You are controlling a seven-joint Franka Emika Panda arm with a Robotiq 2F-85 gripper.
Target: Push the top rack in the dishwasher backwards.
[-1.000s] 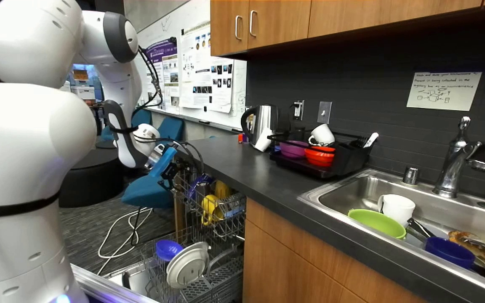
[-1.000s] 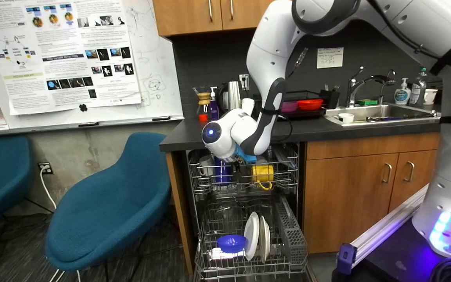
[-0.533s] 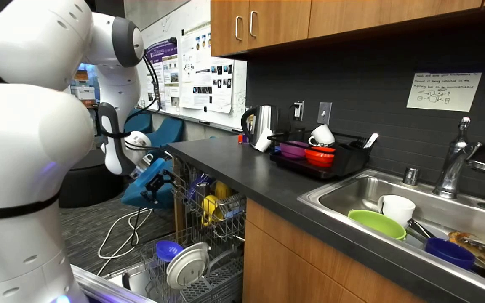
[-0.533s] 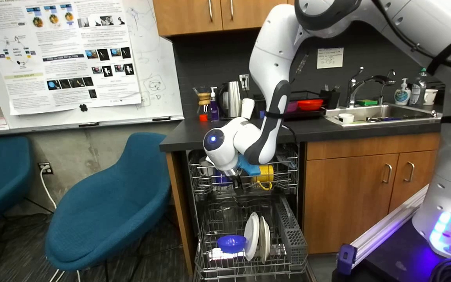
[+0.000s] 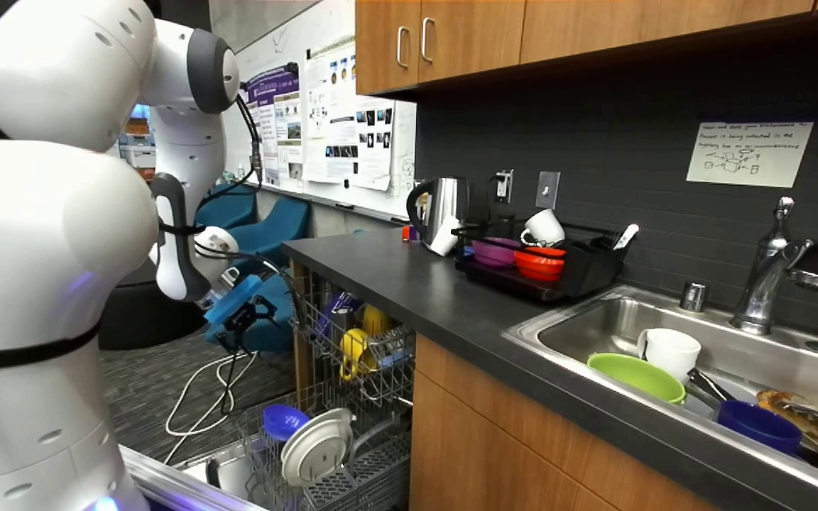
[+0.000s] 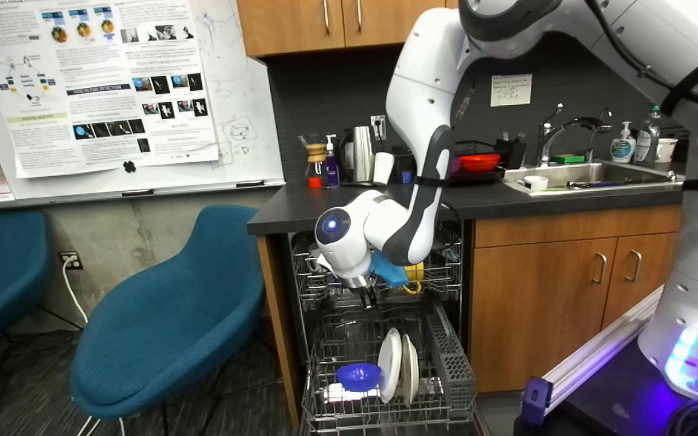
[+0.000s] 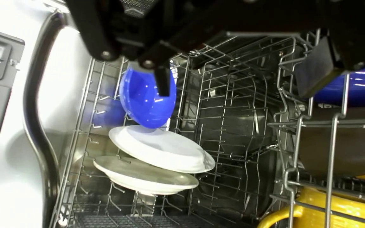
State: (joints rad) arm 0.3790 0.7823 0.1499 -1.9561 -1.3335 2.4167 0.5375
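The top rack [image 6: 315, 295] is a grey wire basket with a yellow mug [image 6: 408, 272] and dark blue item; it sticks out of the dishwasher [image 7: 8, 171], whose pale door is folded down. The top rack also shows in an exterior view [image 5: 393, 349] and at the right of the wrist view [image 7: 331, 164]. My gripper [image 6: 368, 300] is in front of the rack and a little below its front edge, apart from it in an exterior view [image 5: 247, 328]. In the wrist view its fingers [image 7: 236, 87] are spread with nothing between them. The arm hides part of the rack.
The lower rack [image 6: 379, 416] is pulled out beneath, with a blue bowl [image 6: 358, 376] and white plates [image 6: 389, 366]. The dark counter [image 5: 409, 284] overhangs the top rack. A wooden side panel [image 6: 279, 327] and a teal chair [image 6: 173, 327] stand beside the dishwasher.
My gripper has drawn back from the top rack toward the robot's base and lowered. The racks and dishes have not visibly moved.
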